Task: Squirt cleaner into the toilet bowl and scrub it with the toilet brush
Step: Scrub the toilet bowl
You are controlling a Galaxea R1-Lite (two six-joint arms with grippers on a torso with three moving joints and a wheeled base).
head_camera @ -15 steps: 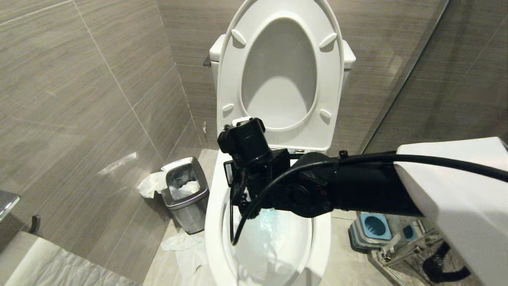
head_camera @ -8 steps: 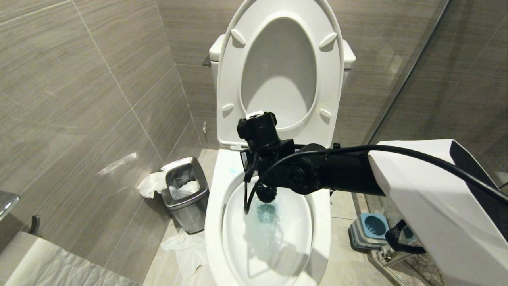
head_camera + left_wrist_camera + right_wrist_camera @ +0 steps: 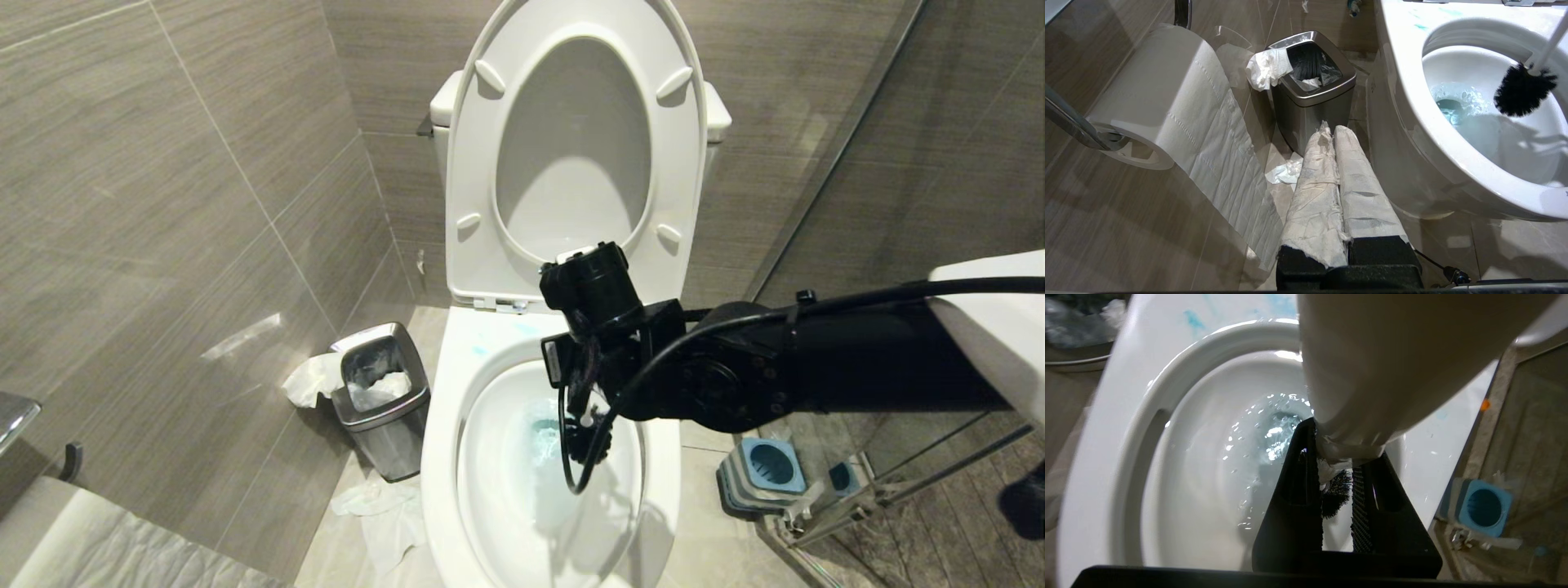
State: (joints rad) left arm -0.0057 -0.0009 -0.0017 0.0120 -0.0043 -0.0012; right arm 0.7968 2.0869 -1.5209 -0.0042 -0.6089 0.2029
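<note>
The right gripper (image 3: 1337, 477), black with ribbed inner pads, is positioned over the large glossy white ceramic toilet bowl (image 3: 445, 425) and is clamped on the wide, rounded white plastic handle end of the toilet brush (image 3: 1372, 367). The brush's slim white shaft angles down into the bowl, and its black bristle head (image 3: 1523, 90) hangs inside the basin, toward the side nearer the glass partition and just beside the drain opening; whether the bristles touch the porcelain cannot be told. The cleaner (image 3: 540, 429), a thin turquoise-blue liquid, tints the foamy water around the drain, and pale blue smears mark the flat back rim near the hinges. The white plastic seat and lid (image 3: 571, 147) stand raised against the cistern. The left gripper (image 3: 1336, 134), its fingers wrapped in white paper and pressed together with nothing between them, sits low beside the bowl's outer wall, pointing toward the small square steel bin (image 3: 1310, 94), which holds a dark liner and has white tissue draped over its rim. Crumpled tissue lies on the tiled floor at the bin's foot. A white toilet paper roll (image 3: 1151, 94) hangs from a chrome holder on the wall. The brush's square blue-and-grey holder base (image 3: 763, 474) stands on the floor on the bowl's other side, by the glass partition.
</note>
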